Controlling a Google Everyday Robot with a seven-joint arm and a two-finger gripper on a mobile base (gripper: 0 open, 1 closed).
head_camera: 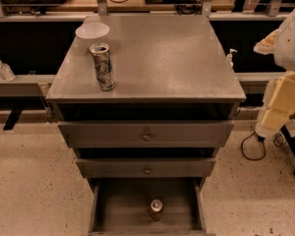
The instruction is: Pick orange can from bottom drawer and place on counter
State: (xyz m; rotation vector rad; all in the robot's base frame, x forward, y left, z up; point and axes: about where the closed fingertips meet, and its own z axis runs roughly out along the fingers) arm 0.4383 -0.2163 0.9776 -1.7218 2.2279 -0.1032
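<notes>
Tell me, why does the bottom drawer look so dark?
Camera view: overhead light brightens the counter; the bottom drawer lies in shadow beneath it, dimming the orange can. The hand is in view at right.

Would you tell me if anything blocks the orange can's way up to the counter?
Nothing visible: the orange can stands in the open bottom drawer; the counter has free space; the hand is off the counter.

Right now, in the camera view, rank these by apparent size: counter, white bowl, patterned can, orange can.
1. counter
2. patterned can and white bowl: too close to rank
3. orange can, though lower in the bottom drawer, maybe farther
The pincer is at the right edge, off the counter.
</notes>
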